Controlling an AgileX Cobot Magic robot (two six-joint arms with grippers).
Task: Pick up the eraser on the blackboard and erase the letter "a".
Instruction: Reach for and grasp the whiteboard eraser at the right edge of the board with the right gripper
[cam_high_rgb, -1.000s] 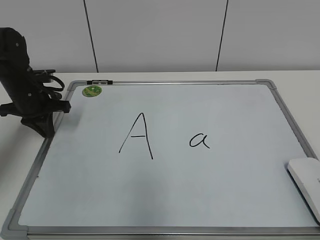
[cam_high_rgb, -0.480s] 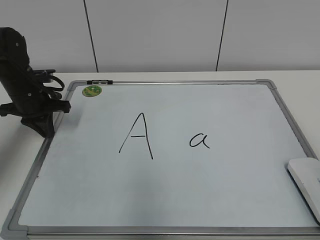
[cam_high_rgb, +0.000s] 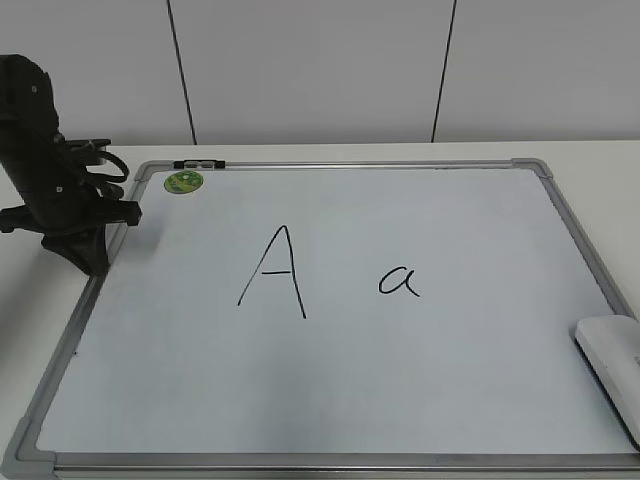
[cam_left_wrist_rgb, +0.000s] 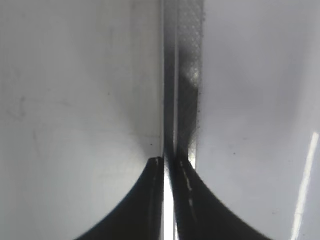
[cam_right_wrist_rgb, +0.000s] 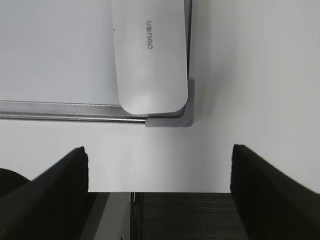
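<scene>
The blackboard (cam_high_rgb: 450, 420) lies flat on the white table (cam_high_rgb: 600, 155). It has a big "A" (cam_high_rgb: 274, 272) in the middle and the letter "a" (cam_high_rgb: 399, 281) just to its right. A green sticker (cam_high_rgb: 184, 182) sits in the far left corner. The eraser (cam_high_rgb: 612, 365) lies at the board's near right corner, well apart from both letters. The left gripper (cam_high_rgb: 82, 245) rests at the board's left edge with its jaws pressed together, holding nothing. The right gripper (cam_right_wrist_rgb: 159, 187) hangs near the eraser's end, jaws wide apart, not touching it
</scene>
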